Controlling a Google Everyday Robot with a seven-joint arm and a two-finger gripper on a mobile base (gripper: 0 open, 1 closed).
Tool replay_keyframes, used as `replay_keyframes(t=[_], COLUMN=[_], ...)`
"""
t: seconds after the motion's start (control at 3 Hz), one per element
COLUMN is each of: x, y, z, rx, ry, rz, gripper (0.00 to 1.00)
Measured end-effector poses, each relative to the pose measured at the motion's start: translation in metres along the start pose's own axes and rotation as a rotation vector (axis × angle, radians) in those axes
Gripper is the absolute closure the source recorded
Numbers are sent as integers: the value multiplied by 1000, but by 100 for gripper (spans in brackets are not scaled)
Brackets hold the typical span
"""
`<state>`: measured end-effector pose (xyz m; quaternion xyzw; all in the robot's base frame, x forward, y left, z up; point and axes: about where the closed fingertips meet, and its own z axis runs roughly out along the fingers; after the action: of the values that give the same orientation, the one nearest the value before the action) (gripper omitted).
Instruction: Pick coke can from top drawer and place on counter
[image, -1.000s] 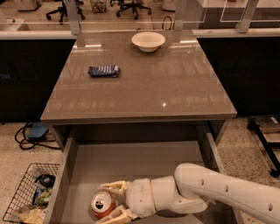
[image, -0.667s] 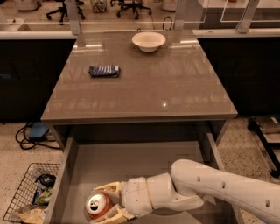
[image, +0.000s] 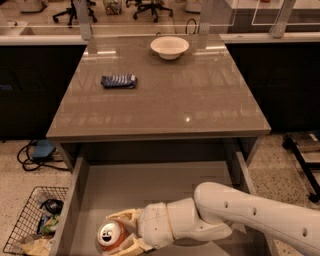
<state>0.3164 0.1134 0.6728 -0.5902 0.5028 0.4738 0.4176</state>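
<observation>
The coke can (image: 111, 235), red-orange with a silver top and pull tab, stands in the open top drawer (image: 150, 182) at its front left. My gripper (image: 122, 232) reaches in from the right, low in the drawer, and its cream fingers (image: 125, 216) sit on either side of the can, one behind it and one in front. The white arm fills the drawer's front right. The glossy grey-brown counter (image: 165, 95) lies above and behind the drawer.
A dark blue striped packet (image: 119, 81) lies on the counter's left, a white bowl (image: 169, 47) at its back. A wire basket of trash (image: 31, 225) stands on the floor left of the drawer. Dark cabinets flank the counter.
My gripper and the can have shifted left along the drawer's front, toward the left wall. The fingers still bracket the can.
</observation>
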Motion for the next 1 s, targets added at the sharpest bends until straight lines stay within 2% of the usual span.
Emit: replay_keyframes(t=[0.33, 0.67, 1.0], x=[0, -17, -38], y=[0, -6, -16], z=[0, -12, -35], rx=[-1, 7, 27], ry=[-2, -72, -155], rz=[-1, -18, -6], gripper=[100, 100, 100])
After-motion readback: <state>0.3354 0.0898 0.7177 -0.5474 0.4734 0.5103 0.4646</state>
